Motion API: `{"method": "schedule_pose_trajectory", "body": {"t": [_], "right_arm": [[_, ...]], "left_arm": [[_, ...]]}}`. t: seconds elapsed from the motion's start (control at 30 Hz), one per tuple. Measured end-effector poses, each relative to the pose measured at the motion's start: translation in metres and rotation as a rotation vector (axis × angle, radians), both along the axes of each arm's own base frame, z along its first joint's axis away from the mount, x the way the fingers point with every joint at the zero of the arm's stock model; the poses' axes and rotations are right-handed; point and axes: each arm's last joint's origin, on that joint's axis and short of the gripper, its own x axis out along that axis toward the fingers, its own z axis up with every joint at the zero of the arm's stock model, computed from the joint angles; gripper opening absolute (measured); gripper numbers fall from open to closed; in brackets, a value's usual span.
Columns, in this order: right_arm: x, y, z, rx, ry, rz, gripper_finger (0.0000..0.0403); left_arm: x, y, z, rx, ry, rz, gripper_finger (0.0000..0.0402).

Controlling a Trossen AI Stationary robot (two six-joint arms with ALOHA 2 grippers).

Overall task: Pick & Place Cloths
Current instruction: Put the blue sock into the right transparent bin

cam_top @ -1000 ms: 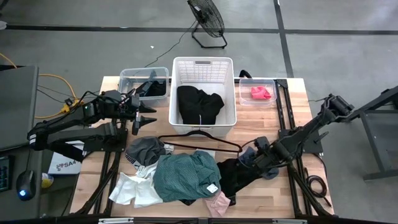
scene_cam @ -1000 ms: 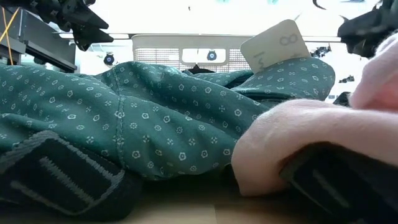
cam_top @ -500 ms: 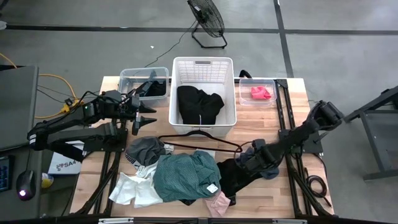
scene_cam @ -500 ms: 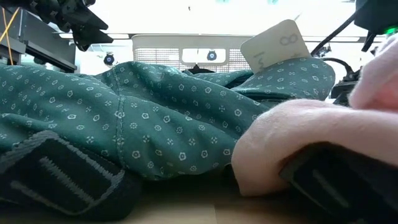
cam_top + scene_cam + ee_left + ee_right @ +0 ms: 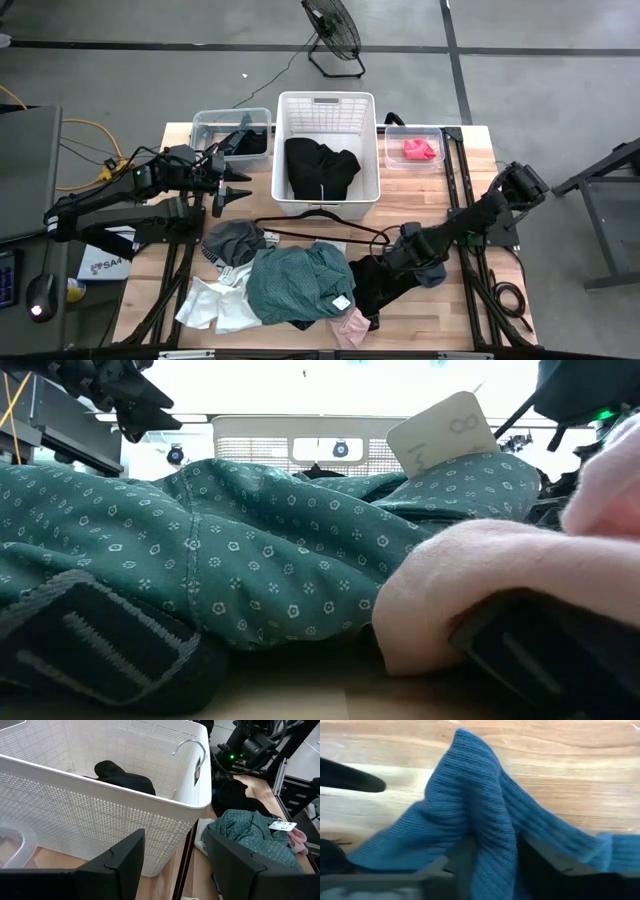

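A heap of cloths lies at the table's near middle: teal-green (image 5: 300,285), black (image 5: 372,282), white (image 5: 215,305), grey (image 5: 232,240) and pink (image 5: 350,326). At the heap's right edge lies a blue knit cloth (image 5: 432,272). My right gripper (image 5: 403,254) points down over it and is closing on it. My left gripper (image 5: 236,190) hangs open at the far left, beside the white basket (image 5: 327,97), with nothing between its fingers (image 5: 125,865). In the low view the teal-green cloth (image 5: 250,550) and the pink one (image 5: 480,590) fill the picture. My right gripper (image 5: 492,865) is closing around a raised fold of the blue knit cloth (image 5: 487,815) between its two fingers, coming from above and pointing down. The fold stands up as a ridge between the fingers. The cloth's spread edges (image 5: 395,845) lie on the wooden table.
The white basket holds a black garment (image 5: 318,168). A thin black wire hanger (image 5: 320,226) lies between basket and heap. Two clear bins stand at the far edge, the left one (image 5: 212,122) and the right one (image 5: 440,132), which holds a red-pink cloth (image 5: 420,150).
My right gripper has gone down onto the blue cloth and a little toward the table's left edge, closer to the heap. The heap and my left arm have kept still.
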Motion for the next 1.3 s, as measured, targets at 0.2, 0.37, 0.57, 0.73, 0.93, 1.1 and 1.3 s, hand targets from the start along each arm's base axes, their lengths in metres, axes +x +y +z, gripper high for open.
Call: {"method": "schedule_pose_trajectory", "body": {"t": [0.2,0.37,0.57,0.73,0.93,1.1,1.3], "right_arm": [[-0.003,-0.001,0.001,0.011,0.037,0.09,0.0017],[-0.016,-0.008,0.014,-0.034,0.05,0.098,0.0013],[-0.029,-0.015,0.047,-0.124,-0.086,0.128,0.0008],[-0.043,-0.021,0.073,-0.175,-0.218,0.18,0.0007],[-0.061,-0.036,0.094,-0.284,-0.292,0.205,0.0006],[-0.07,-0.056,0.106,-0.461,-0.341,0.167,0.0006],[-0.07,-0.077,0.117,-0.691,-0.397,0.153,0.0006]], "left_arm": [[0.0,0.0,0.0,-0.001,0.003,0.0,0.0202],[0.0,0.0,0.0,-0.001,0.003,0.0,0.0202],[0.0,0.0,0.0,-0.001,0.003,0.0,0.0202],[0.0,0.0,0.0,-0.001,0.003,0.0,0.0202],[0.0,0.0,0.0,-0.001,0.003,0.0,0.0202],[0.0,0.0,0.0,-0.002,-0.004,0.002,0.0202],[0.0,0.0,0.0,-0.006,-0.005,0.002,0.0202]]}}
